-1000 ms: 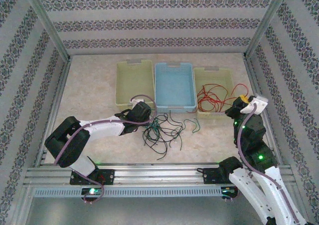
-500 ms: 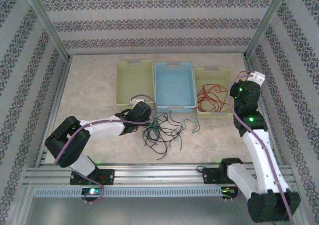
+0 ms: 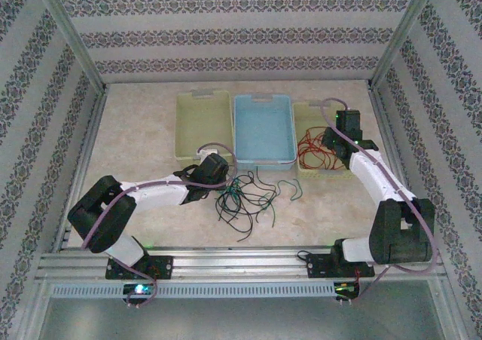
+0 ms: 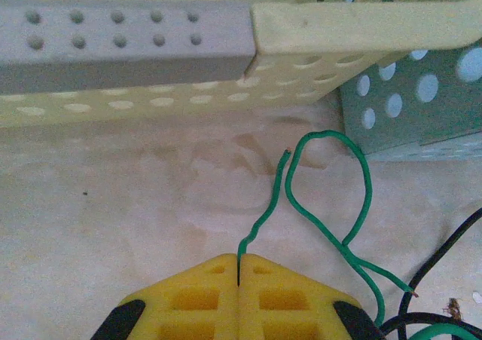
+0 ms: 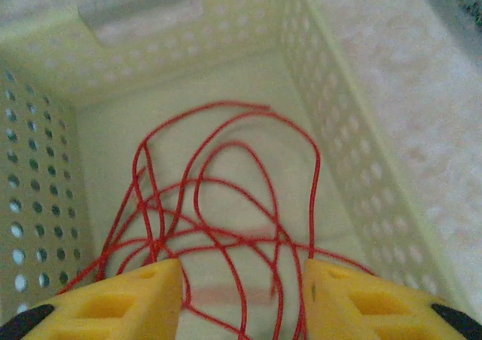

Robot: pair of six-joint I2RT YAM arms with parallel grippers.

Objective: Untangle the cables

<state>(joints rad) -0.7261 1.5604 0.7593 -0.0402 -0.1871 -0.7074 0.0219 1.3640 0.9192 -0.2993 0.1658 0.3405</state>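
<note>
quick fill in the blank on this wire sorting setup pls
1. The left end effector is shut on a ___ wire.
2. The wires in the right bin are ___.
3. The middle bin is ___.
4. The right end effector hangs ___ above those wires.
Missing words: green, red, blue, open.

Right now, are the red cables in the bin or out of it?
In. The red cables lie looped inside the pale yellow bin's perforated walls.
</note>
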